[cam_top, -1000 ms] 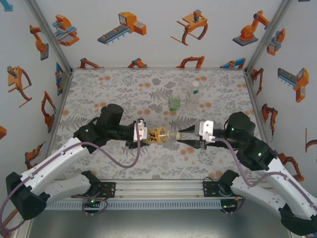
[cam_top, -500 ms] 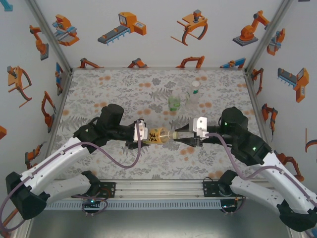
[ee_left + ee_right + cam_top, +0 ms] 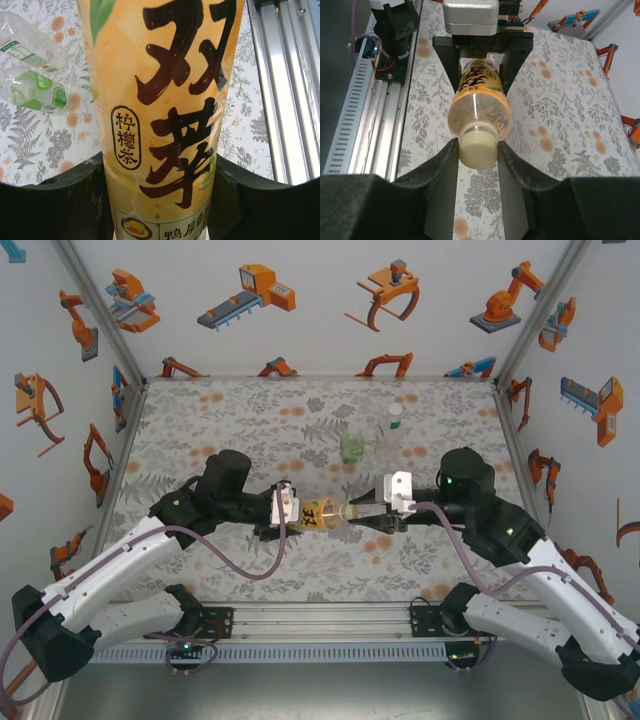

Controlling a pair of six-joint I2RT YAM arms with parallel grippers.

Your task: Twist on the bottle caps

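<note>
Right gripper (image 3: 352, 512) moved left — clamped on pale cap (image 3: 479, 150) at bottle (image 3: 322, 512) mouth | left gripper (image 3: 298, 514) clamps bottle

Cap (image 3: 478, 150) right of bottle (image 3: 480, 102), two bottles (image 3: 352, 448) behind

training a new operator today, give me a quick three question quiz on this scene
1. True or false: the left pincer holds the orange-labelled bottle upright.
2. The right pincer is shut on: A) a pale cap at that bottle's mouth, B) a white cup, C) nothing.
3. How many other bottles show in the top view?
Key: 1 false, it is tilted; 2 A; 3 two, a green-labelled bottle and a clear bottle.
</note>
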